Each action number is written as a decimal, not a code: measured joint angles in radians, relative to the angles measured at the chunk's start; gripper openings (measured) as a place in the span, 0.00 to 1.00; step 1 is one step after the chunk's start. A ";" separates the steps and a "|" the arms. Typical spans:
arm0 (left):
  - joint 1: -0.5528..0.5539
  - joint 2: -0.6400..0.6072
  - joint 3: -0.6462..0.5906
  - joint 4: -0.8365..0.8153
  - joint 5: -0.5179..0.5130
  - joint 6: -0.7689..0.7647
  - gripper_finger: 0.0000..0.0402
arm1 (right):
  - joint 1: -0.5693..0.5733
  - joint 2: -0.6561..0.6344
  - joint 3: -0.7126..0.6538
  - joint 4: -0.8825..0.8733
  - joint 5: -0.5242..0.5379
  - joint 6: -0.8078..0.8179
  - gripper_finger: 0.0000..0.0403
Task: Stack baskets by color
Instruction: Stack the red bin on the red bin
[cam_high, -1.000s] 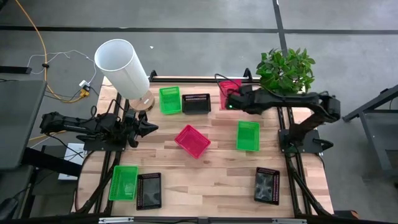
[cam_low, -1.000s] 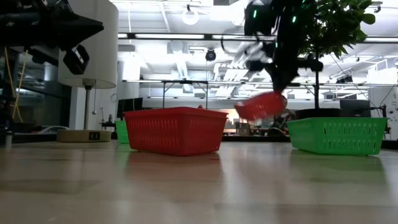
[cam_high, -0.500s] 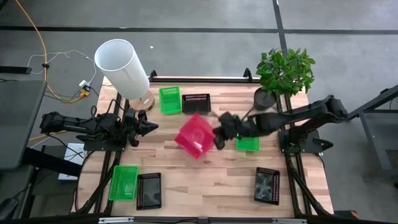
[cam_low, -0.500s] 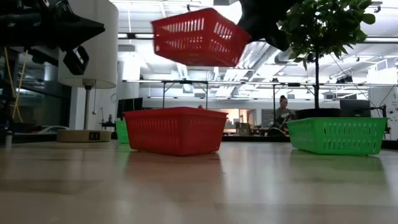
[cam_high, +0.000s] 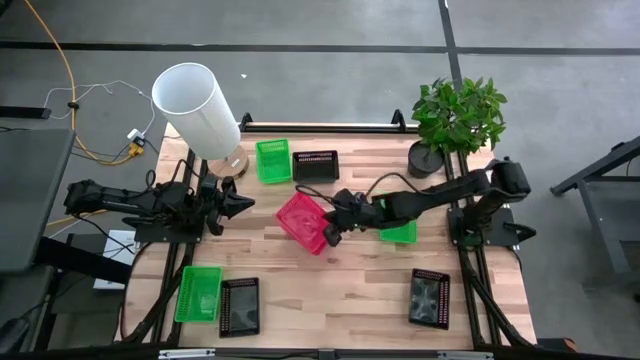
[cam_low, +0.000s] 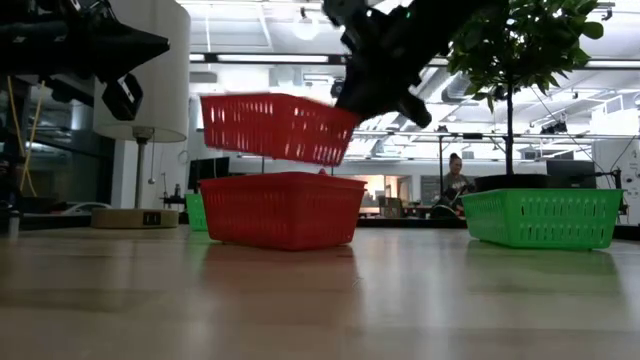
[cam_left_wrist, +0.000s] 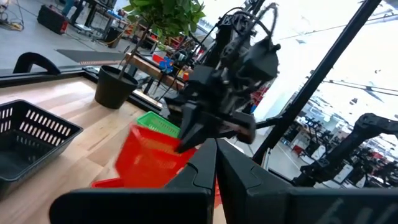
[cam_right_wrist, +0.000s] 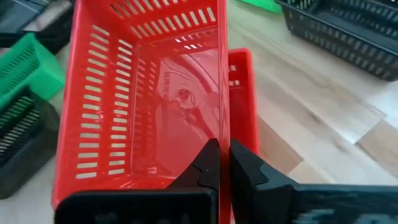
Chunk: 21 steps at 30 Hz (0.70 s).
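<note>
Wooden desk (cam_high: 350, 280) holds the job; near to far. Near edge: green basket (cam_high: 198, 294) and black basket (cam_high: 239, 305) toward the left corner, another black one (cam_high: 429, 297) toward the right; all untouched.

Mid-desk is the step in hand: right gripper (cam_high: 331, 226) has its fingers pinched shut on the rim of a pink basket (cam_low: 270, 125); basket hangs tilted just above a second pink basket (cam_low: 280, 208) resting on the desk; not nested yet. Next move, I'd judge: level it, square it over the lower one, lower it in, then let go; skewed walls could jam or shove the lower basket.

Left gripper (cam_high: 243, 205) waits over the left side, fingers closed on nothing.

Green basket (cam_high: 400, 232) sits under the right arm, partly covered by it. Far edge: green (cam_high: 273, 160) and black (cam_high: 315, 165) baskets side by side.

Hard to tell: third pink basket not visible anywhere; from above, the two pinks merge into one shape, so alignment is unclear; grip point itself is hidden.
</note>
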<state>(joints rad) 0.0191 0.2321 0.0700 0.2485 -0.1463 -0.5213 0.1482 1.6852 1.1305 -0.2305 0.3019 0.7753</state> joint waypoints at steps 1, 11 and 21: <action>0.000 0.000 0.000 0.000 0.000 0.000 0.00 | -0.009 0.004 0.000 0.001 -0.017 -0.014 0.00; 0.000 0.000 0.000 0.000 -0.002 0.000 0.00 | -0.037 0.006 0.000 -0.067 -0.129 -0.101 0.00; 0.000 0.000 0.000 0.000 -0.023 0.000 0.00 | -0.037 0.006 0.000 -0.086 -0.148 -0.095 0.00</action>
<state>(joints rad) 0.0193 0.2325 0.0700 0.2489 -0.1689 -0.5213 0.1108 1.6909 1.1305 -0.3168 0.1536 0.6808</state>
